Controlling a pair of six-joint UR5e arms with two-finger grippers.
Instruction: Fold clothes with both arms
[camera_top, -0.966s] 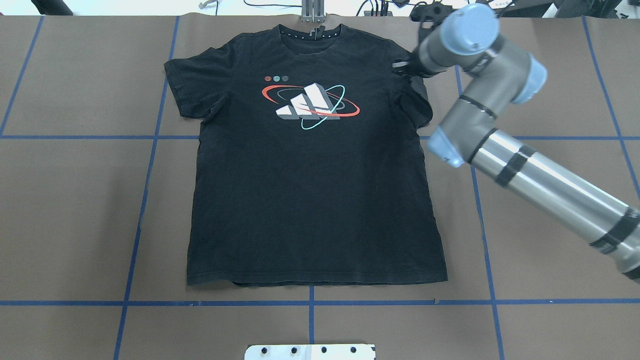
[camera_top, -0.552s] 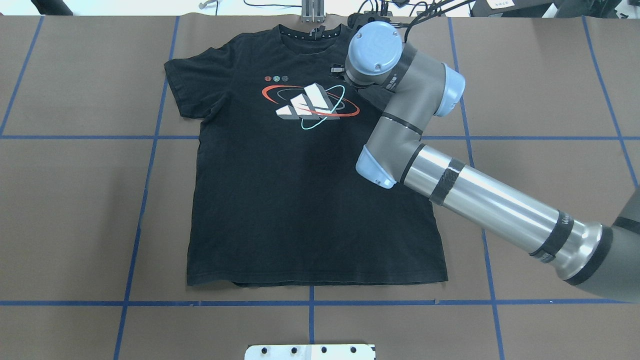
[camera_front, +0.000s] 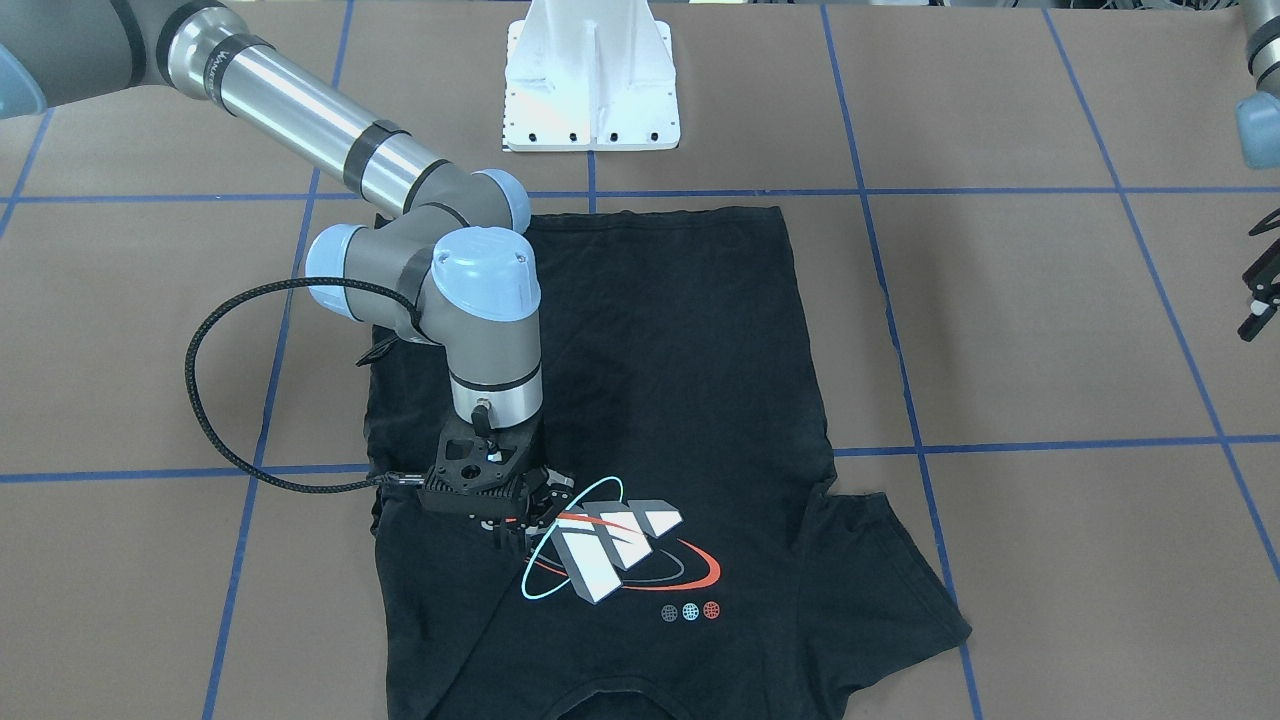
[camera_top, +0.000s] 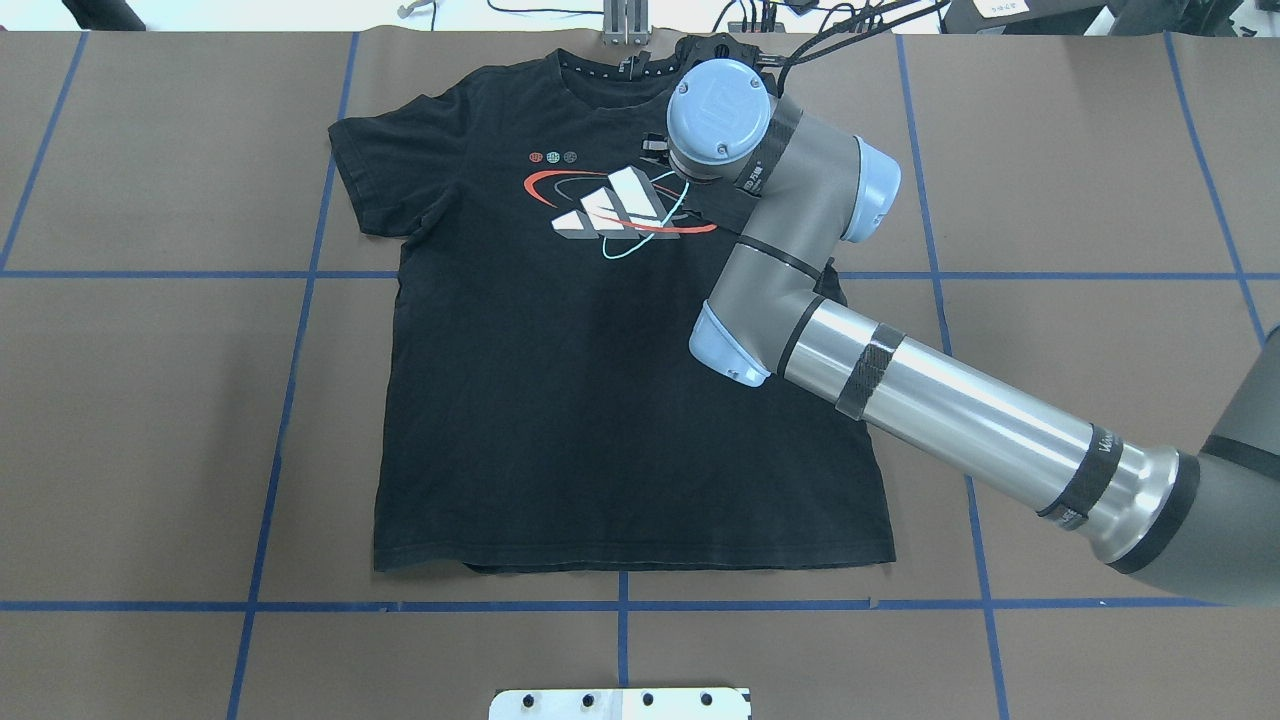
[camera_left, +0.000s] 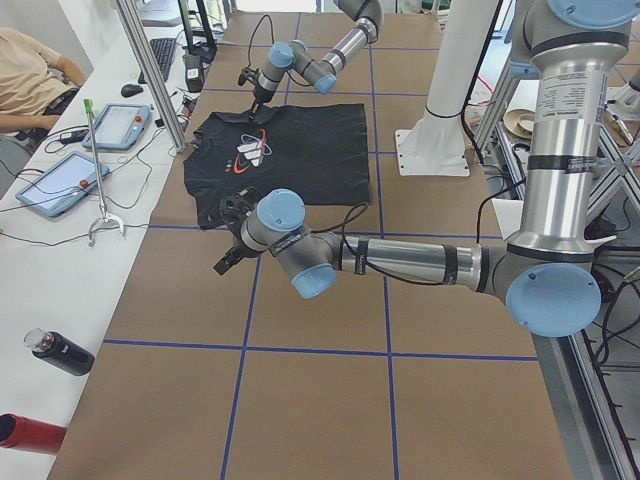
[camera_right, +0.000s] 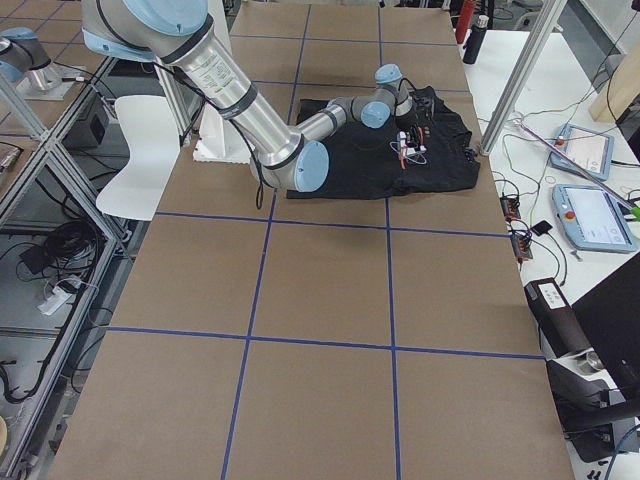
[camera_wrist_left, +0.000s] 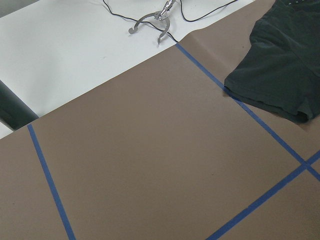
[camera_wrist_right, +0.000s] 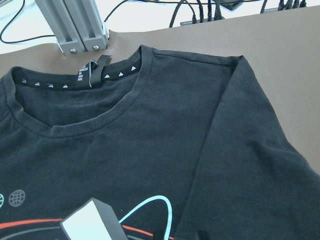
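The black T-shirt (camera_top: 600, 420) lies flat, logo (camera_top: 610, 210) up, collar toward the far edge. My right gripper (camera_front: 520, 525) is low on the chest at the teal ring of the logo (camera_front: 610, 560), opening to let go of the sleeve of that side. That sleeve (camera_wrist_right: 250, 150) is pulled inward over the chest, so the shirt's edge there runs straight. In the overhead view the right wrist (camera_top: 720, 120) hides the fingers. My left gripper (camera_front: 1258, 280) hangs open above bare table, well off the other sleeve (camera_wrist_left: 280, 75), holding nothing.
The white pedestal base (camera_front: 592, 90) stands at the near table edge. An aluminium post (camera_top: 625, 22) and cables sit just past the collar. A side bench holds tablets (camera_left: 50, 185), a metal hook (camera_wrist_left: 152, 20) and bottles (camera_left: 60, 352); a person sits there.
My right arm swept left from the shirt's outer sleeve across the shoulder to the logo, drawing the sleeve inward over the chest. The rest of the shirt stayed flat.
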